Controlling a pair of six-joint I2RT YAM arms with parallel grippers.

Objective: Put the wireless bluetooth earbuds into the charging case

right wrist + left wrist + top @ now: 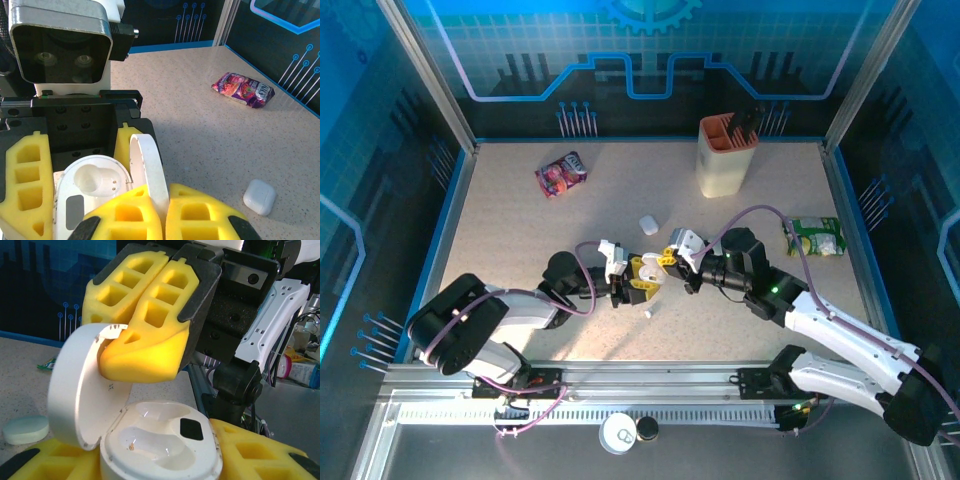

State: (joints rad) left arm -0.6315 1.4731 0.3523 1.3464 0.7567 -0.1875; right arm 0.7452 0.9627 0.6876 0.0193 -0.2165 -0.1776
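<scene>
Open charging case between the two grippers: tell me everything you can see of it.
The charging case is a rounded, glossy white plastic shell, hinged open. Its lid stands roughly upright beside the base. The base shows two moulded wells, both empty, with a small dark patch beside them. The left gripper holds the base with a yellow finger on each side. The right gripper is shut, its yellow fingers pinching the lid's rim.

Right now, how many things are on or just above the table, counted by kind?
Charging cases: 2 (open case, closed case)
Snack packets: 2 (purple packet, green packet)
Beige holder: 1
Tiny white earbud: 1
Total: 6
</scene>
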